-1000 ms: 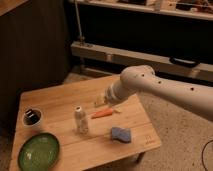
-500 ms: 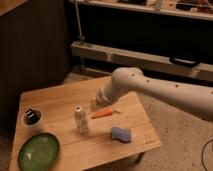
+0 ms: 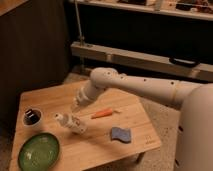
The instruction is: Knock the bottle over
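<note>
Clear thin plastic, the bottle (image 3: 71,123) looks light and top-heavy; it leans cap-left near the counter's (image 3: 145,142) middle. My tool (image 3: 78,103) hangs just above it. A push near the cap should topple it.

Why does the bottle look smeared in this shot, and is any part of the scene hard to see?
Camera view: the bottle is tilted and soft-edged, likely motion blur; the gripper just above it is blurred too. Warm light falls on the table; the background behind is dark.

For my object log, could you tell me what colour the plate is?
Green; the plate shows best in the camera view, front left of the tilting bottle, below the gripper.
</note>
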